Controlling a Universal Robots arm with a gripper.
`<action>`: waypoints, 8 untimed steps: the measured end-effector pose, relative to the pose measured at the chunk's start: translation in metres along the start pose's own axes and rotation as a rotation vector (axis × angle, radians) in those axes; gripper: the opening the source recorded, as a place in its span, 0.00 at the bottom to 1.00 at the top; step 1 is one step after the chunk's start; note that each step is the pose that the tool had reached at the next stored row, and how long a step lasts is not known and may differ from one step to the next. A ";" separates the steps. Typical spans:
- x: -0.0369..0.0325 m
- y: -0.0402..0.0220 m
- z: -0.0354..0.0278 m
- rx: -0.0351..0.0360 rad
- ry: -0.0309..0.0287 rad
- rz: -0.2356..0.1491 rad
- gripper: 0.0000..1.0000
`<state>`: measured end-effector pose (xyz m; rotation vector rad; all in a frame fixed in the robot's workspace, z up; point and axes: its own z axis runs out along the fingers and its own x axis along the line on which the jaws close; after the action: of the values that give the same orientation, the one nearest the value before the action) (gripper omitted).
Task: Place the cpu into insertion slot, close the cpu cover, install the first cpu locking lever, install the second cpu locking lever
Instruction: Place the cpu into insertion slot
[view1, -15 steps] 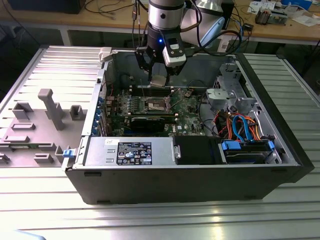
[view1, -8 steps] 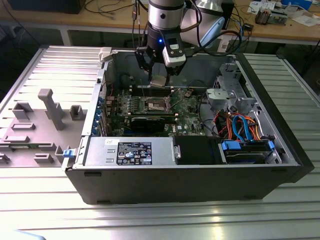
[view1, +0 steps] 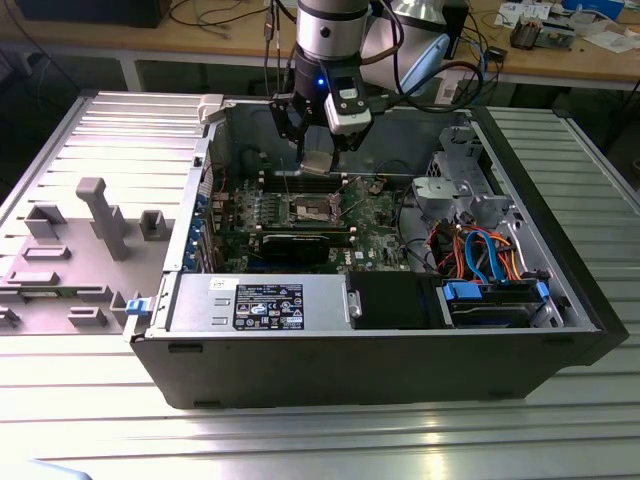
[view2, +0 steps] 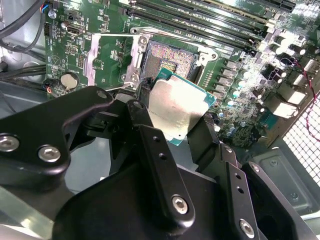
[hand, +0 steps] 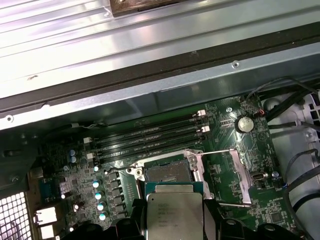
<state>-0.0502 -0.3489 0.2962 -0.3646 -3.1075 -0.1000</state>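
- The gripper (view1: 318, 160) hung inside an open computer case (view1: 380, 370) of dark sheet metal, which stood on a ribbed aluminium table (view1: 300, 440).
- Jaws were clamped on the cpu (view2: 177, 112); matte black fingers (view2: 202, 135) pressed its two opposite edges.
- The cpu was a thin square chip with a dull silvery metal lid over a green rim. It was held above the board, tilted in the exterior view and not seated.
- In the first wrist view the cpu (hand: 172, 212) sat just beside the insertion slot (hand: 167, 174), with its far edge overlapping the slot's near rim.
- The insertion slot (view2: 170, 57) was a square socket with a dark, gold-speckled contact field inside a bright metal rim. The field lay bare.
- The cpu cover (view2: 112, 57), a square frame of silvery sheet metal with a large window, was swung open at a slant beside the slot, with green board visible through the window.
- A thin wire locking lever stood up on the slot's other side, away from the opened cover.
- Long black memory slots (hand: 150, 137) ran parallel beyond the socket on the green motherboard (view2: 65, 55).
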 end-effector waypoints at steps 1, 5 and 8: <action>0.0000 0.0000 0.0000 0.0000 0.0000 0.001 0.55; 0.0000 0.0000 0.0001 -0.0001 -0.0003 0.004 0.55; 0.0000 0.0000 0.0002 -0.0001 -0.0005 0.008 0.55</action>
<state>-0.0502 -0.3489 0.2960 -0.3778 -3.1062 -0.1001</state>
